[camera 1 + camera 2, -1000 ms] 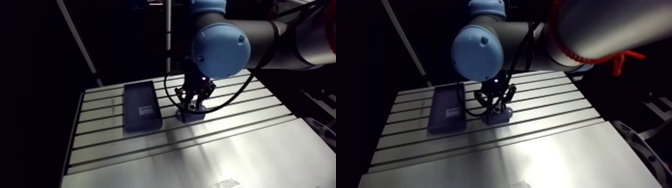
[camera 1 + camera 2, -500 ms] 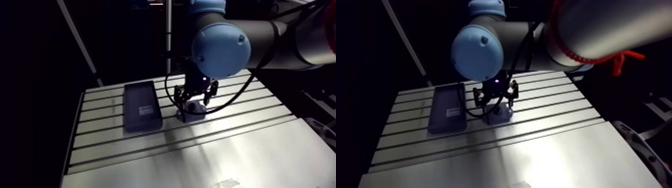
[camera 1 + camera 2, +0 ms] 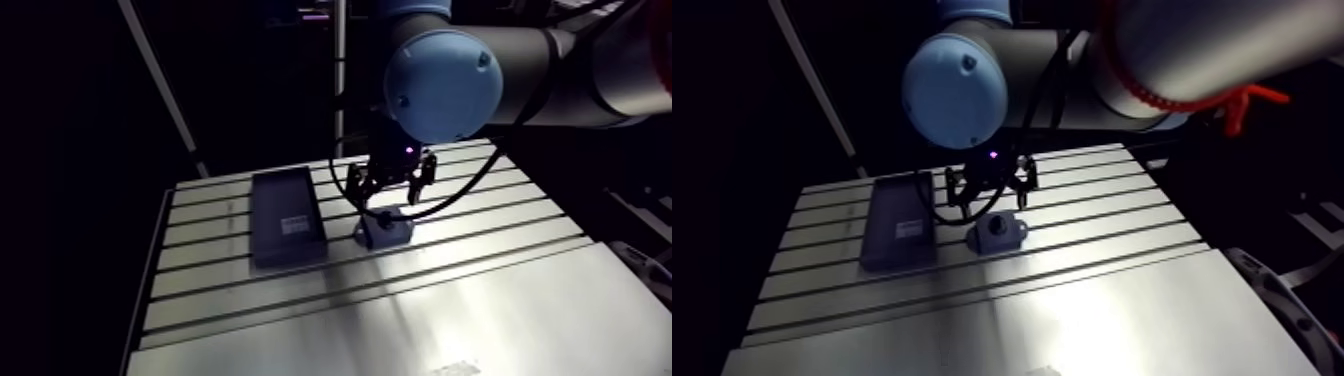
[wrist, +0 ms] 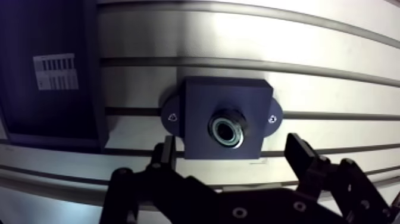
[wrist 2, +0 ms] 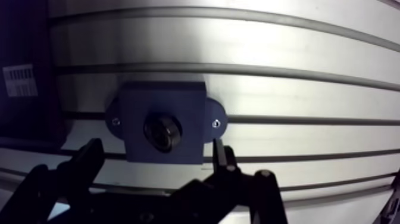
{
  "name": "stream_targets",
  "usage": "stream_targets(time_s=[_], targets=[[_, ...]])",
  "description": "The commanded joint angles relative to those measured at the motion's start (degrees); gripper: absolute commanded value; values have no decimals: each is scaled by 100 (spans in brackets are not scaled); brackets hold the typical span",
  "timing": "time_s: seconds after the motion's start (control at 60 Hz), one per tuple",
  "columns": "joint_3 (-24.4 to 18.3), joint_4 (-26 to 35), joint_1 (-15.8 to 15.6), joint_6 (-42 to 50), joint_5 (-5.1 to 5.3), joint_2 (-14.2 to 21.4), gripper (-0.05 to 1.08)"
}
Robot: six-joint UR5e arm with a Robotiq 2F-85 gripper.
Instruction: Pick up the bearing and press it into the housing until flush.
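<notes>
Wrist view first: off to one side of the gripper (image 4: pixel 231 152), out past one finger, a dark tray (image 4: pixel 47 113) lies flat on the tabletop (image 4: pixel 333 77), well apart from the work. Next comes the housing (image 4: pixel 199 98), a dark square block with a small ear at each side, sitting across a slot in the tabletop. The bearing (image 4: pixel 227 129) sits in the bore at its middle, a bright ring with its axis tilted to one side. The gripper's two fingers are spread wide and pinch nothing. One stands at either end of the block's near edge, and the bearing lies just ahead of the line between them, almost directly under the gripper.

The arm view gives the same order: tray, then housing, with the gripper hanging above the block and clear of it.

As I read it, the bearing is already in the housing, so everything turns on the bore's vertical line. Any further press would have to go straight down the bore axis, onto the ring rather than astride it. Tilted as it is, the ring does not sit flush.
</notes>
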State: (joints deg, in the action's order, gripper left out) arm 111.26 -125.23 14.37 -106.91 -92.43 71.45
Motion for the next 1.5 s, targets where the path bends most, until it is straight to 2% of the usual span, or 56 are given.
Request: stream_targets(time_s=[0.017,0.117,0.133,0.15,0.167,0.183,0.2,0.217,0.233,0.25,0.267,0.283,0.383,0.85,1.183,1.5], targets=[[-237,398,-82,16,37,307,1],[-293,526,-100,41,37,329,3],[-286,537,-101,50,37,322,9],[-286,537,-101,50,37,322,9],[-285,539,-101,59,37,321,20],[-285,539,-101,59,37,321,20],[-277,539,-101,75,37,306,34],[-277,539,-101,75,37,306,34],[-276,539,-101,85,37,296,51],[-276,539,-101,85,37,296,51],[-268,539,-93,94,37,280,66],[-260,546,-92,95,37,270,72],[-241,523,-92,96,44,268,80],[-171,479,-92,104,11,217,82],[-83,182,-75,45,-15,171,82],[-74,170,-48,34,-7,41,82]])
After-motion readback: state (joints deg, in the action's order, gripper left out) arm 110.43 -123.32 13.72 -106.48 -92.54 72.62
